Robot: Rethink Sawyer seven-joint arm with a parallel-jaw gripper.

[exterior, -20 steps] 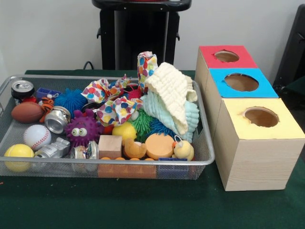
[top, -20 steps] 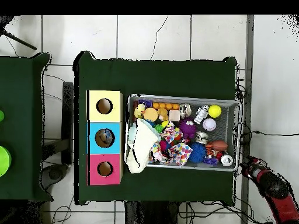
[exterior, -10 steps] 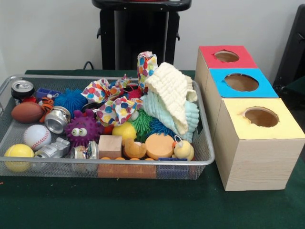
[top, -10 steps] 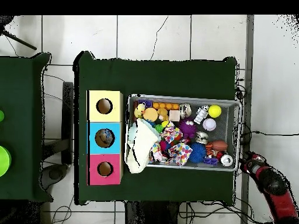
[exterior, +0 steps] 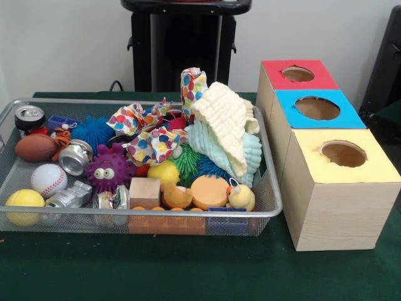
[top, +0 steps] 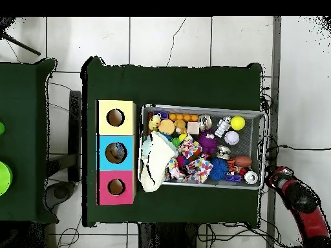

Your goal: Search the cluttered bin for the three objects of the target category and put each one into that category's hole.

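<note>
A wire mesh bin holds a heap of mixed things: crushed cans, a baseball, a brown football, a purple spiky toy, a wooden block, a dotted cloth and a cream cloth. Beside it stand three boxes with round holes on top: red, blue and yellow. The gripper shows only in the overhead view, at the end of the red arm, off the table just past the bin's corner. Nothing is seen in it.
A second green table with green objects stands at the left of the overhead view. Cables lie on the tiled floor around the table. A black stand rises behind the bin.
In the overhead view the red arm's end has crept slightly up and left, closer to the bin's corner. The bin's contents and the boxes have not moved.
</note>
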